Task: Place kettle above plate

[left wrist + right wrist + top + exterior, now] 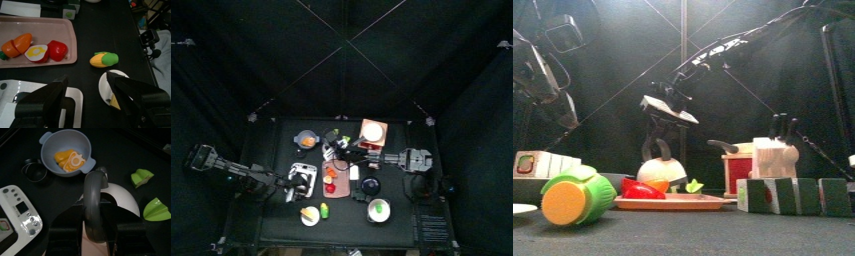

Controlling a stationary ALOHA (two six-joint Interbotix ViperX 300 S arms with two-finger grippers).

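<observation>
The right gripper [95,213] is clamped on the arched handle of the kettle [119,198], jaws on either side of the grey bar. Its wrist camera shows the kettle's pale dome just beneath. The front view adds that the kettle [663,168] rests on the table, just behind the pink plate [671,203]. From above, the kettle [341,153] sits at about 12 o'clock of the plate [337,181], half hidden under the arm.

The right wrist view shows a grey-blue bowl [67,151] with an orange piece inside, a dark ring [31,169] beside it, and two green leaf-shaped pieces [141,177].

The left gripper [87,102] rests with its jaws wide apart and nothing between them, at 8 o'clock of the plate. Its camera shows the plate [40,24] carrying a carrot [16,45], an egg half [37,52] and a tomato [57,50], with a corn cob [105,59] on the table just beside.
</observation>
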